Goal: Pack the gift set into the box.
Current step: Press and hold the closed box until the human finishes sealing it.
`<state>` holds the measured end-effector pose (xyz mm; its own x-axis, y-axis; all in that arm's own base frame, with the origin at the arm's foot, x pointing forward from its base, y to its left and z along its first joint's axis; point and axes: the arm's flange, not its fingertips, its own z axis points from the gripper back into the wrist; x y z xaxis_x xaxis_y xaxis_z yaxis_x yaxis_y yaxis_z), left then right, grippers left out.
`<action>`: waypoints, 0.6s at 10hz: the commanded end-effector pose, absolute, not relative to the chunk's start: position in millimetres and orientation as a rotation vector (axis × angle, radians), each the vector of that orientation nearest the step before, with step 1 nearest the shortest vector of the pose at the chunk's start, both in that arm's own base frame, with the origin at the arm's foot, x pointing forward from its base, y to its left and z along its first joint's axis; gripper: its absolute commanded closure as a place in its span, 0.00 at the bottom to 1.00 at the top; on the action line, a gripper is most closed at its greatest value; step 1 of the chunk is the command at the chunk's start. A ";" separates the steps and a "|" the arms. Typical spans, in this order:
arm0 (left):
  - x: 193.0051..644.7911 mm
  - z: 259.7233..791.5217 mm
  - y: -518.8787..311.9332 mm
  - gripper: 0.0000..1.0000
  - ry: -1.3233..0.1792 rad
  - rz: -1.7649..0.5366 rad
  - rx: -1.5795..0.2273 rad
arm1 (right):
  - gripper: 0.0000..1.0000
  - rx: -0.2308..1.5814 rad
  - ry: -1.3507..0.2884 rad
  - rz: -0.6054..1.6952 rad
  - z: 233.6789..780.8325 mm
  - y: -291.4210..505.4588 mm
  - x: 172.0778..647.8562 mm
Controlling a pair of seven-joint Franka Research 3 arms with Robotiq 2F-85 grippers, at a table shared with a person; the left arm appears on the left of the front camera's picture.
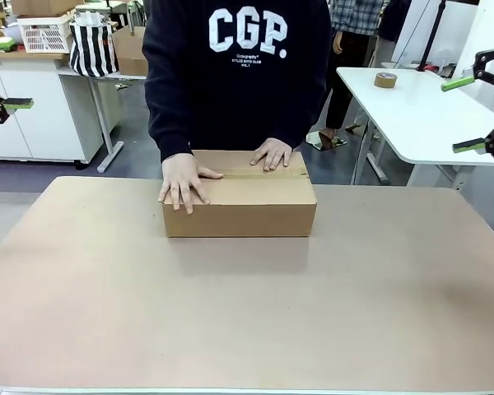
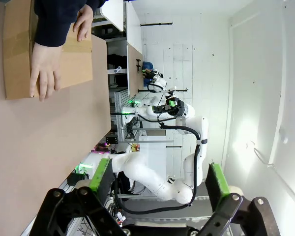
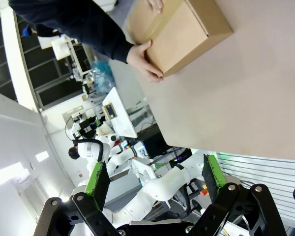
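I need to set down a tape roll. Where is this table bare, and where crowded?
Bare table lies between the box and the near edge, and on both sides of the box. Crowded: the far middle, where the person's hands rest on the closed box. The left gripper and right gripper hang open at the sides.

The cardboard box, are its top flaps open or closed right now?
Closed. The box has its top flaps lying flat, meeting along a middle seam, and a person's hand rests on top.

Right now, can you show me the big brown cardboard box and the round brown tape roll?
Big brown cardboard box (image 1: pixel 247 216): front view, on its near side wall.
Round brown tape roll (image 1: pixel 385 83): front view, on its near outer side.
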<state>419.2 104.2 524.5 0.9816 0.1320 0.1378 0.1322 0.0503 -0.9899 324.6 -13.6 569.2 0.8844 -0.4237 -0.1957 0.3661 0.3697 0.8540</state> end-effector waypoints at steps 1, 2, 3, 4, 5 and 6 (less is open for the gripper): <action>417.0 524.9 102.7 0.00 -0.218 -0.005 -1.543 | 0.00 1.103 -0.059 -0.506 572.1 -12.0 326.9; 417.0 524.9 102.7 0.00 -0.218 -0.005 -1.543 | 0.00 1.103 -0.059 -0.506 572.1 -12.0 326.9; 417.0 524.9 102.7 0.00 -0.218 -0.005 -1.543 | 0.00 1.103 -0.059 -0.506 572.1 -12.0 326.9; 417.0 524.9 102.7 0.00 -0.218 -0.005 -1.543 | 0.00 1.103 -0.059 -0.506 572.1 -12.0 326.9; 417.0 524.9 102.7 0.00 -0.218 -0.005 -1.543 | 0.00 1.103 -0.059 -0.506 572.1 -12.0 326.9; 417.0 524.9 102.7 0.00 -0.218 -0.005 -1.543 | 0.00 1.103 -0.059 -0.506 572.1 -12.0 326.9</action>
<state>419.2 104.2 524.5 0.9816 0.1320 0.1378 0.1322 0.0503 -0.9899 324.6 -13.6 569.2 0.8844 -0.4236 -0.1958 0.3661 0.3697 0.8540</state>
